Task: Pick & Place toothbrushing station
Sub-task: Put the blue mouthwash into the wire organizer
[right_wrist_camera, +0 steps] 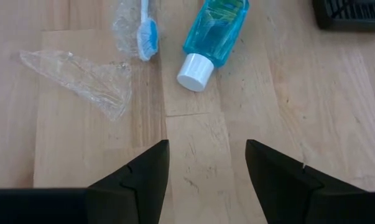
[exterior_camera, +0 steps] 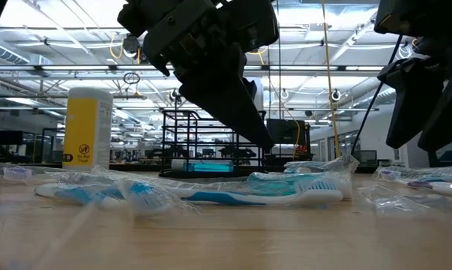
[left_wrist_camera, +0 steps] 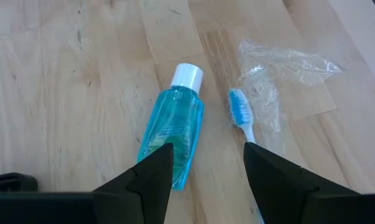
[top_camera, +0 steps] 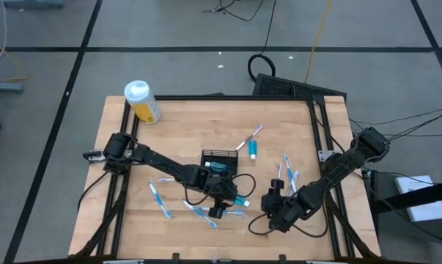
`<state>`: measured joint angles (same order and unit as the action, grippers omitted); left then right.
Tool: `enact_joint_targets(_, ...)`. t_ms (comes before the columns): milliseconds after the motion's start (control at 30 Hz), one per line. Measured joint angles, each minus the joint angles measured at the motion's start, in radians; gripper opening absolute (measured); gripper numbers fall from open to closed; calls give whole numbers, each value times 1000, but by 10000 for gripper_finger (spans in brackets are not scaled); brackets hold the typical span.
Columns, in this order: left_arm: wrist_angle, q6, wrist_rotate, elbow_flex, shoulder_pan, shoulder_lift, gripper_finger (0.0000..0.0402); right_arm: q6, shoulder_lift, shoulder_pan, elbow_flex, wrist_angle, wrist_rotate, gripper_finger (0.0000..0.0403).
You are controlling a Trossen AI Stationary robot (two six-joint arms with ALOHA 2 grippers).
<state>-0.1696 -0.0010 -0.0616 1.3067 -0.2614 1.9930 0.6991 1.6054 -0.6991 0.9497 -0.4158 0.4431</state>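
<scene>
Wooden planks of the desk [top_camera: 177, 125] are carrying a scatter of slim toothbrushes in clear wrappers, while the black mesh basket [top_camera: 219, 159] is sitting near the middle with one teal item already lying inside it. Well away, at the far left corner, a yellow bottle [top_camera: 143, 102] is standing apart from the job.

Left claw [top_camera: 222, 206] is hovering just near-side of the basket, its fingers spread and gripping nothing. Through its wrist camera a small teal bottle [left_wrist_camera: 172, 126] with a white cap is lying flat between and ahead of the fingers, and a wrapped toothbrush [left_wrist_camera: 240, 112] is lying just beside it. Right claw [top_camera: 273, 213] is waiting near the front right, likewise released and empty, looking across at the same bottle from the cap end.

Judging from this, the bottle is the next pick. Doing it well likely means centring the fingers across the bottle's body rather than its cap, coming straight down, and keeping clear of the loose wrapper beside it, so that the plastic is not getting pinched along with it. A short lift should then be enough to clear the basket's rim.
</scene>
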Motion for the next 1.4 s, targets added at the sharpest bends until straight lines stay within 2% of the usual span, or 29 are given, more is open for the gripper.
enact_joint_targets(600,78,6,10,0,-3,0,202,-58,0,-3,0,66,1,205)
enact_joint_targets(1400,135,0,47,0,-3,0,202,-110,0,-1,0,392,-2,205)
